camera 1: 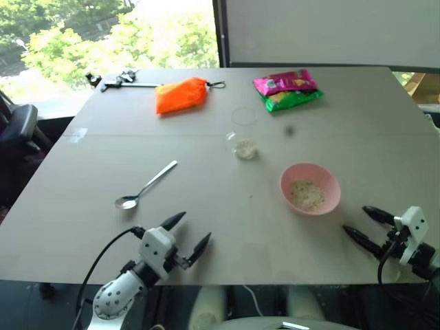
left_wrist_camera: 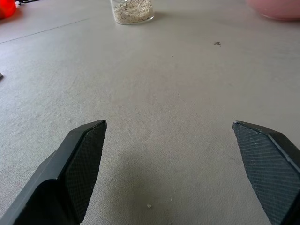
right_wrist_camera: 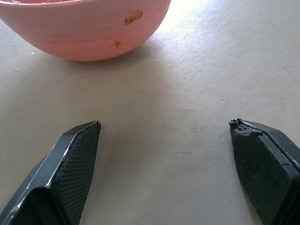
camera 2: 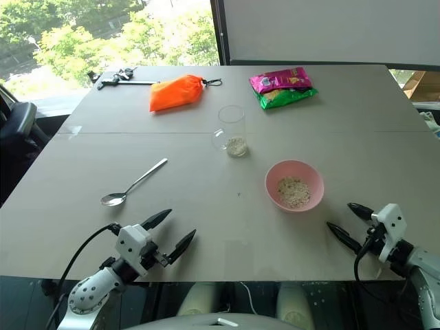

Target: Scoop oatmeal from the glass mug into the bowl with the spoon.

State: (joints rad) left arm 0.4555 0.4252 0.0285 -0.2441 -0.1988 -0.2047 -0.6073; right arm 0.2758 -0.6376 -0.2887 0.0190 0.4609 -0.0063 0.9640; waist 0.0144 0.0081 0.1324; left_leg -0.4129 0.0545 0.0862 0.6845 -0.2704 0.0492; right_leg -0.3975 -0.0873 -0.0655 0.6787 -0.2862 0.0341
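Observation:
The glass mug [camera 2: 231,129] stands upright mid-table with a little oatmeal [camera 2: 236,146] at its bottom. To its right and nearer to me sits the pink bowl [camera 2: 294,185], also holding some oatmeal [camera 2: 293,192]. The silver spoon [camera 2: 133,183] lies flat on the table to the left, head toward me. My left gripper [camera 2: 170,232] hovers open and empty near the front edge, just short of the spoon. My right gripper [camera 2: 349,221] is open and empty at the front right, close to the bowl [right_wrist_camera: 84,28].
An orange pouch [camera 2: 177,93], a pink and green snack bag [camera 2: 282,86] and a dark metal tool [camera 2: 118,78] lie along the far side of the grey table [camera 2: 357,137]. An office chair [camera 2: 17,124] stands off the left edge.

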